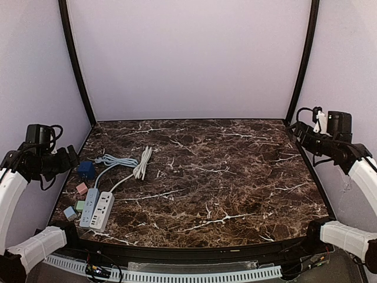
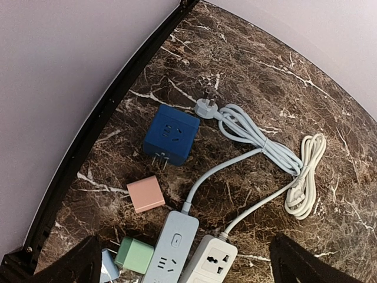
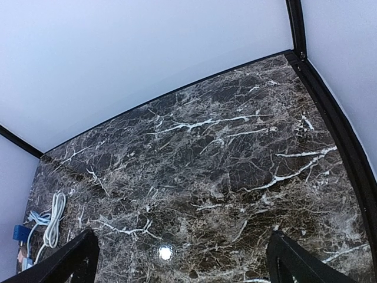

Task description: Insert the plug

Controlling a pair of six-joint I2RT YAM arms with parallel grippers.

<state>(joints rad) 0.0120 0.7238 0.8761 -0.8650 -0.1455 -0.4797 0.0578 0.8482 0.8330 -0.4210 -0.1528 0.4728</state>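
Dark marble table [image 1: 235, 177] inside plain pale walls [image 1: 188, 53] with black corner posts. All items sit at the table's left edge.

Power strips: 2, side by side at the near edge.
- grey strip [image 2: 172, 250]
- white strip [image 2: 211, 262], touching its right side

Cube adapters: 4, running near to far, left of the strips.
- pale cube [image 2: 109, 264]
- green cube [image 2: 134, 254], beside the grey strip
- pink cube [image 2: 146, 193]
- blue cube [image 2: 171, 134], prongs facing the strips

Cords: 2.
- grey cord [image 2: 253, 138], looped loosely
- white cord [image 2: 306, 177], bundled, farther right

Plug [image 2: 205, 107]: three-pin, on the grey cord's end, lying on the table just beyond the blue cube, not inserted.

Left gripper [image 2: 191, 259]: spread wide, holding nothing, above the strips. Right gripper [image 3: 185, 259]: spread wide, holding nothing, over bare table at the right.
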